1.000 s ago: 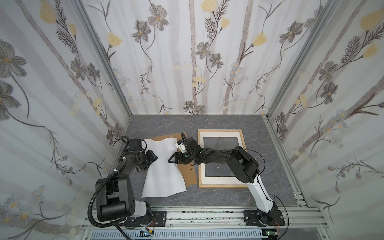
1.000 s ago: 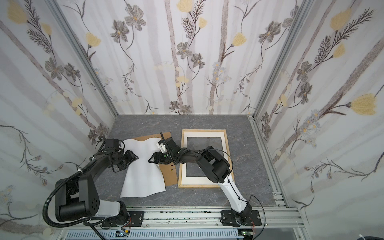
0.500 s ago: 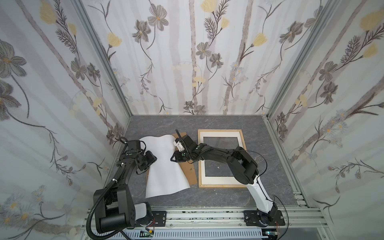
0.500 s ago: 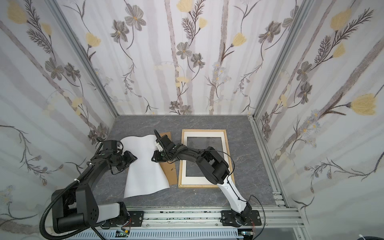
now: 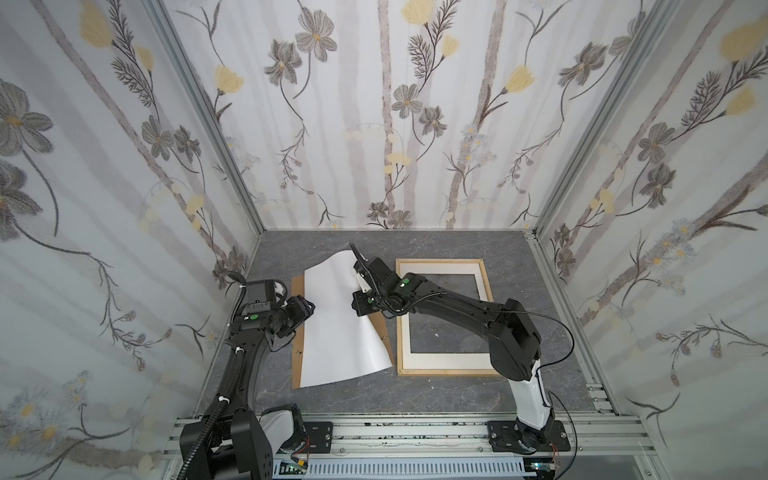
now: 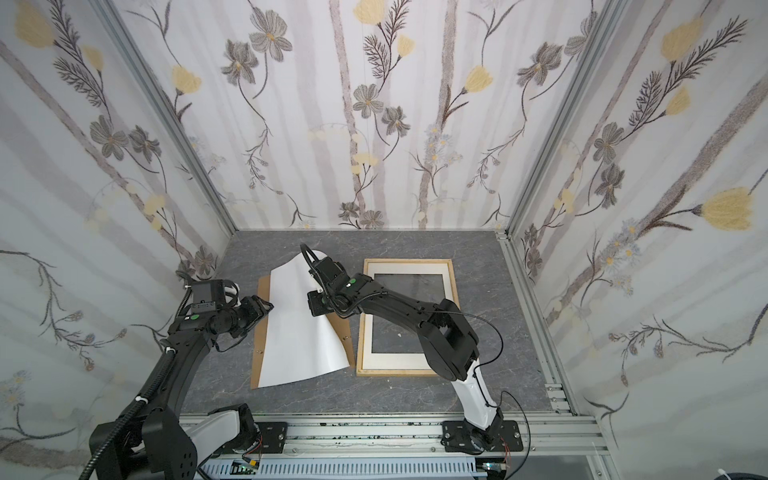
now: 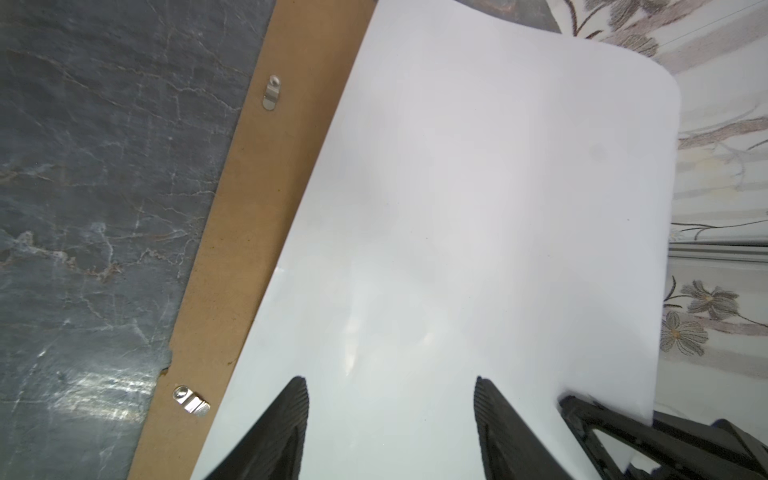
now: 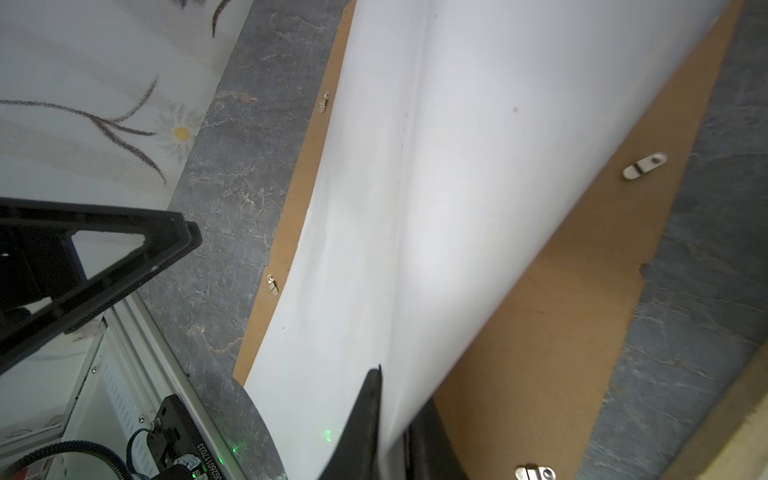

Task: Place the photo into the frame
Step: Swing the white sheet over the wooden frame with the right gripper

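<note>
The photo (image 5: 343, 332) is a light, limp paper sheet with a smooth face, judged likely to buckle, crease or slip; take hold at an edge margin, never mid-sheet. It lies white side up over the hardboard backing panel (image 5: 297, 332), beside the frame (image 5: 440, 260) and not in it, with its frame-side edge curled upward. The right gripper (image 5: 362, 308), its arm stretched low across the frame, pinches that raised edge; the left gripper (image 7: 390, 388) hovers at the opposite edge, jaws apart, gripping nothing.

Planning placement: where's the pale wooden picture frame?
In both top views the pale wooden picture frame lies flat right of centre, beside the brown hardboard panel.
</note>
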Action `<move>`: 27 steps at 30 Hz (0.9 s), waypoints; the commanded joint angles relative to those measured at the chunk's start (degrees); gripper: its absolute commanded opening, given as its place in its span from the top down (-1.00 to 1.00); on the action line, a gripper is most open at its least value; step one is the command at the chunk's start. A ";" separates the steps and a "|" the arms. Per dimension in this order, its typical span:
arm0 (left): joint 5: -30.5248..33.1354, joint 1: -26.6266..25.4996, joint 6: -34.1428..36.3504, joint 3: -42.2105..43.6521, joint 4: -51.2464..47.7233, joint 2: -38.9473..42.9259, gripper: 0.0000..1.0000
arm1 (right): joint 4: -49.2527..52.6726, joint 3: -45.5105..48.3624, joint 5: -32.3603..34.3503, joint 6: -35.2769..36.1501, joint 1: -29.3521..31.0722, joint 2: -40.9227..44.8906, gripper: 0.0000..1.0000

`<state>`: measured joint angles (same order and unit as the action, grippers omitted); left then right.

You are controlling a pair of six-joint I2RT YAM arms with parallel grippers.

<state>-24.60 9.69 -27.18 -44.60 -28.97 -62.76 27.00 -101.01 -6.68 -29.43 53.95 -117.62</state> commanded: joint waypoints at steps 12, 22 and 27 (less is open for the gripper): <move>-4.45 0.02 -1.73 -0.32 2.38 3.59 -0.32 | 18.33 9.14 18.67 9.44 -6.50 12.71 0.75; -6.76 -0.17 -2.23 1.11 4.45 4.75 -0.35 | 20.46 16.37 19.63 14.84 -15.14 18.53 0.77; -7.63 -0.27 -2.36 1.86 5.32 4.84 -0.35 | 21.13 18.51 21.30 18.71 -18.28 16.96 0.76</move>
<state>-31.18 9.47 -29.19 -43.11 -25.87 -58.11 46.76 -83.33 12.49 -14.20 36.77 -99.96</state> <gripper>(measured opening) 0.674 0.128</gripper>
